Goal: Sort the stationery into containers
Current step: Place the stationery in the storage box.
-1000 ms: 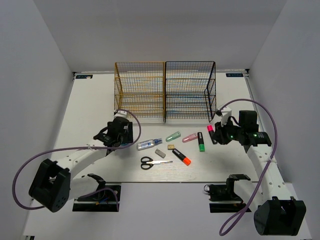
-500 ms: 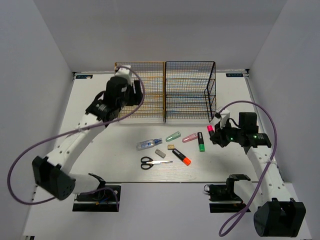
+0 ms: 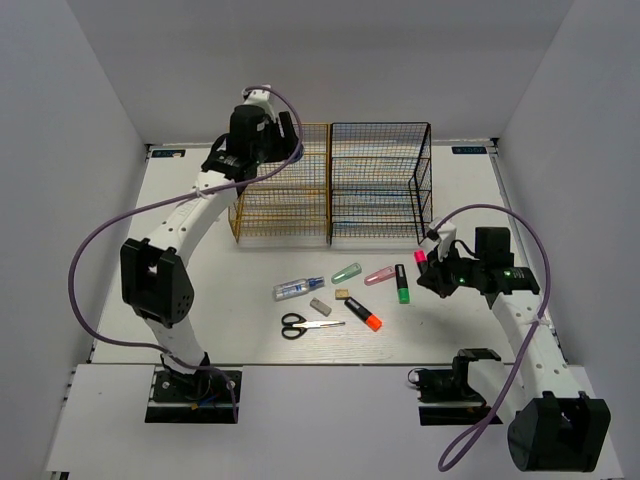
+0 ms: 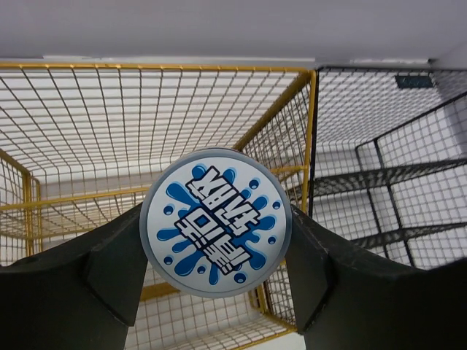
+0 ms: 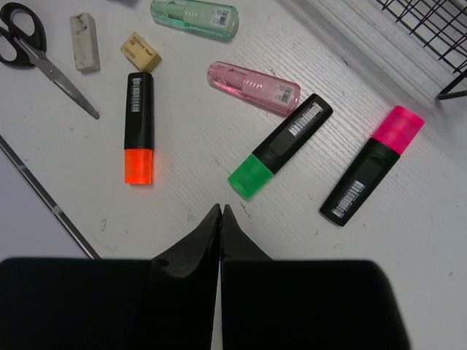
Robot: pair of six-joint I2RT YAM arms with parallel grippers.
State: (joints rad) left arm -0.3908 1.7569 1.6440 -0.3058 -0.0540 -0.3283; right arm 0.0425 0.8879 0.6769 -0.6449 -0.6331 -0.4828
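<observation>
**Tape roll in transit to the gold rack.** The bluish tape roll (image 4: 216,222), its face printed with blue splashes, is pinched across its rim by the left claw (image 4: 216,248). The fingers (image 4: 109,270) are spread just as wide as the roll and press on opposite sides of it. The roll hangs above the top tier of the gold-yellow rack (image 4: 146,67), on the side nearer the black rack (image 4: 379,175), which stands against it.

The step in hand appears to be placing the roll. It would be done well by:
- shifting away from the shared wall, so the roll cannot fall into the wrong rack;
- lowering the roll inside the tier's rim;
- releasing it low and flat, since a round roll dropped on edge may run out of the open front.

The other stationery lies unsorted on the counter (image 5: 408,240):
- green-capped highlighter (image 5: 281,146), pink-capped highlighter (image 5: 372,164) and orange-capped highlighter (image 5: 139,127);
- pastel pink highlighter (image 5: 253,87) and pastel green highlighter (image 5: 195,16);
- tan eraser (image 5: 140,49) and grey eraser (image 5: 85,42);
- scissors (image 5: 29,36);
- blue-capped tube (image 3: 298,288).

The right claw (image 5: 220,219) has its fingers pressed together and holds nothing. It hovers near the green cap and appears to touch no item.
</observation>
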